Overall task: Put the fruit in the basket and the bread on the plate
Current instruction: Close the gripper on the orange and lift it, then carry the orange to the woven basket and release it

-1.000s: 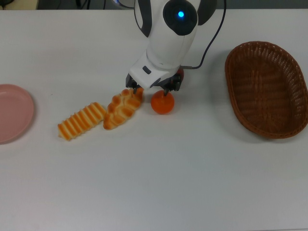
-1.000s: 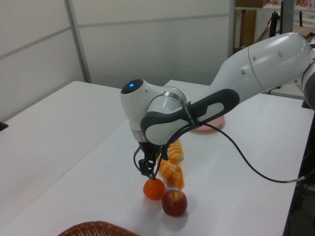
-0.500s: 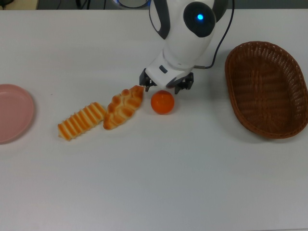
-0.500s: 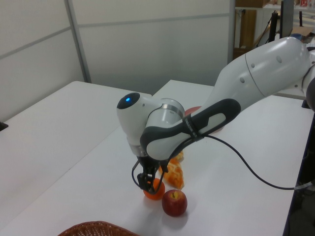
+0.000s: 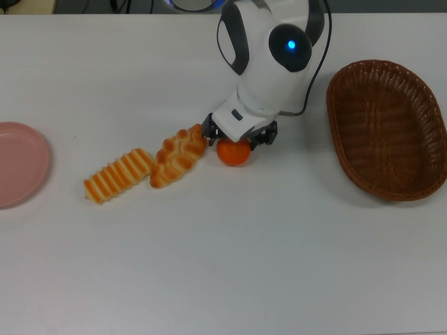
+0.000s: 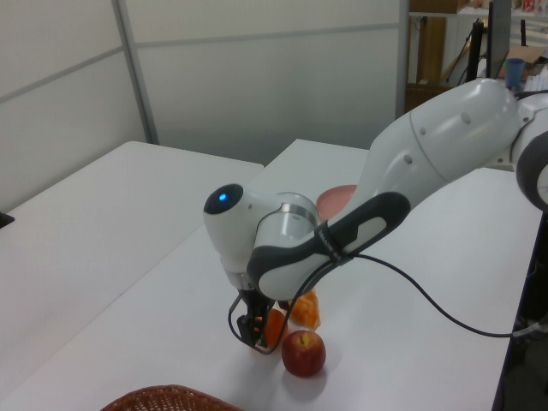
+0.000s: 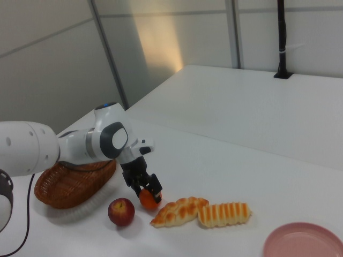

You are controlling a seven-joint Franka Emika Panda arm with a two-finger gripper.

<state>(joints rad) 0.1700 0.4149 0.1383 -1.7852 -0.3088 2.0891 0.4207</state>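
The orange (image 5: 234, 153) sits on the white table, right of the braided loaf (image 5: 179, 155) in the top view. My gripper (image 5: 237, 139) is down over the orange, a finger on each side, still open. In the right view the gripper (image 7: 146, 190) stands just above the orange (image 7: 149, 200). The dark red apple (image 6: 303, 353) lies close beside the orange (image 6: 274, 326) and is hidden under the arm in the top view. The ridged loaf (image 5: 119, 175) lies left of the braided one. The pink plate (image 5: 17, 164) is at the top view's left edge, the wicker basket (image 5: 412, 105) at its right.
The arm's white body and black cable (image 5: 318, 56) hang over the table's far side in the top view. In the right view the apple (image 7: 121, 211) lies between the basket (image 7: 75, 184) and the orange. The braided loaf touches the ridged one.
My gripper moved toward the top view's right, off the braided loaf's end, then came down over the orange. The orange, apple and loaves have stayed put.
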